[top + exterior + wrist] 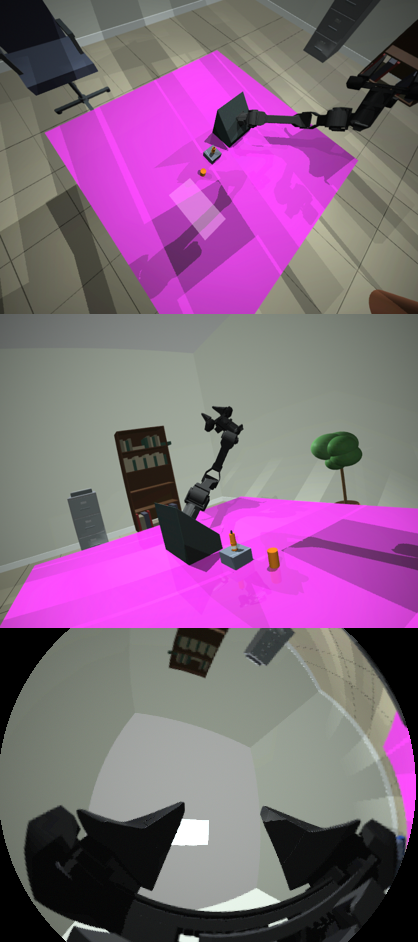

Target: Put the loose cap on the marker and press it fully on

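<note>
The marker (pixel 213 150) (pixel 232 540) stands upright in the grey holder block (pixel 205 155) (pixel 229 559), with its dark tip up and bare. It is orange with a white band low down. The orange cap (pixel 202 172) (pixel 272 557) stands loose on the magenta table (pixel 118 152) (pixel 101 591), a short way from the block and apart from it. My gripper (pixel 207 410) (pixel 224 809) is open and empty, raised high above the table and far from marker and cap. The wrist view shows wall and ceiling between the fingers, with neither marker nor cap in sight.
A dark green wedge-shaped block (pixel 229 121) (pixel 172 533) stands close beside the holder block, between it and the arm's lower part. It is much taller than the holder. A bookshelf (pixel 148 479), a filing cabinet (pixel 87 520) and an office chair (pixel 57 64) stand beyond the table.
</note>
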Robot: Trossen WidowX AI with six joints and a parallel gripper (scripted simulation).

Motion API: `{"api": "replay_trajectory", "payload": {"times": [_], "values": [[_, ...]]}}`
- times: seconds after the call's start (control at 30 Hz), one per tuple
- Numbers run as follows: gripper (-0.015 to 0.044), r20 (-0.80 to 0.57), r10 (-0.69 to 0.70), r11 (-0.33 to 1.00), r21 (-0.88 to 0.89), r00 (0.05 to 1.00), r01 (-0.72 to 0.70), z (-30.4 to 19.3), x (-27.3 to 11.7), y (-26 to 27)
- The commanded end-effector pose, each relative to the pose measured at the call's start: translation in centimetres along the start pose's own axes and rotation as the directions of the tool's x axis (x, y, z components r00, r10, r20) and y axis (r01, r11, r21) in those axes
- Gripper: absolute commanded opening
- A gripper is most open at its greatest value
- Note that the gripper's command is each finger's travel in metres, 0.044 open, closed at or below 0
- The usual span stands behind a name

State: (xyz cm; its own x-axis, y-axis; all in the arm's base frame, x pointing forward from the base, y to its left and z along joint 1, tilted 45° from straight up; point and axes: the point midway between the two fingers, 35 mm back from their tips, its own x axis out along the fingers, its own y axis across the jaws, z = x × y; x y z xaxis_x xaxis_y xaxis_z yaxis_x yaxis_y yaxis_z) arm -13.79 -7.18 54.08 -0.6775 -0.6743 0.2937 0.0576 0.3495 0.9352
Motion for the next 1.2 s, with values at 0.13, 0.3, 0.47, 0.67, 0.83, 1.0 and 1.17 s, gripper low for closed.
{"api": "replay_trajectory", "payload": {"times": [0.13, 0.3, 0.47, 0.67, 0.83, 1.0, 1.17], "values": [[0.0269, -0.11, 0.098, 0.972, -0.205, 0.989, -0.119, -5.1, -0.4, 1.0], [0.025, -0.26, 0.209, 0.829, -0.464, 0.943, -0.312, -12.0, -1.6, 2.5], [0.025, -0.45, 0.275, 0.59, -0.618, 0.849, -0.519, -19.3, -4.0, 2.8], [0.025, -0.686, 0.274, 0.238, -0.63, 0.674, -0.739, -27.9, -8.3, 1.1], [0.025, -0.851, 0.204, -0.044, -0.501, 0.483, -0.864, -34.1, -13.2, -2.3], [0.025, -0.941, 0.114, -0.237, -0.337, 0.318, -0.911, -37.9, -17.2, -5.4], [0.025, -0.996, -0.05, -0.442, -0.045, 0.074, -0.896, -41.8, -23.1, -10.4]]}}
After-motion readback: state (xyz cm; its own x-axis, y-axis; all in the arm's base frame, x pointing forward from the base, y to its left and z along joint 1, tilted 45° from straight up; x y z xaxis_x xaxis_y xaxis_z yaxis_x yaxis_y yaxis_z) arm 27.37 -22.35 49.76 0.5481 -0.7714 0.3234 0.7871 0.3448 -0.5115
